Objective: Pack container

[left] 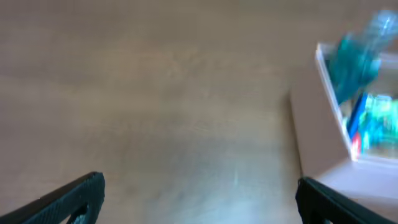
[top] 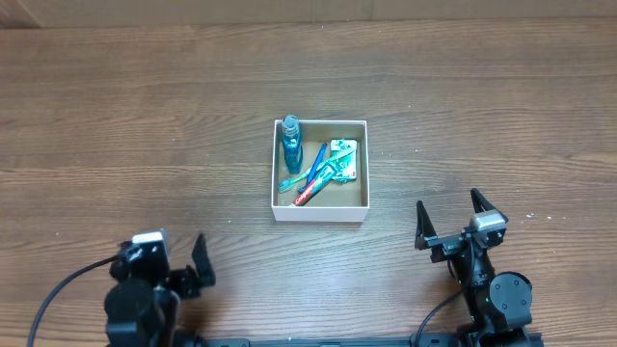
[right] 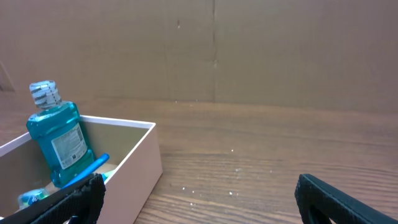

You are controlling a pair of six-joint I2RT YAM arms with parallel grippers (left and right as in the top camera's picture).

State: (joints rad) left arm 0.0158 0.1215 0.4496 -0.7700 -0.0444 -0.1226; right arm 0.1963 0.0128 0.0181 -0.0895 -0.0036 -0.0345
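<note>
Sitting well ahead, the container [top: 320, 213] lies between left hand [left: 199, 190] and right hand [top: 448, 204], both splayed.

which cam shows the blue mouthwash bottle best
The right wrist view: the blue plastic mouthwash bottle shows side-on, sharp, with ribbed cap and label visible. Overhead shows it small, from above, in the white cardboard box. Left wrist shows only a blur.

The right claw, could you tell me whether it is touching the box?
Apart. The overhead view shows bare table between the right claw and the box.
</note>
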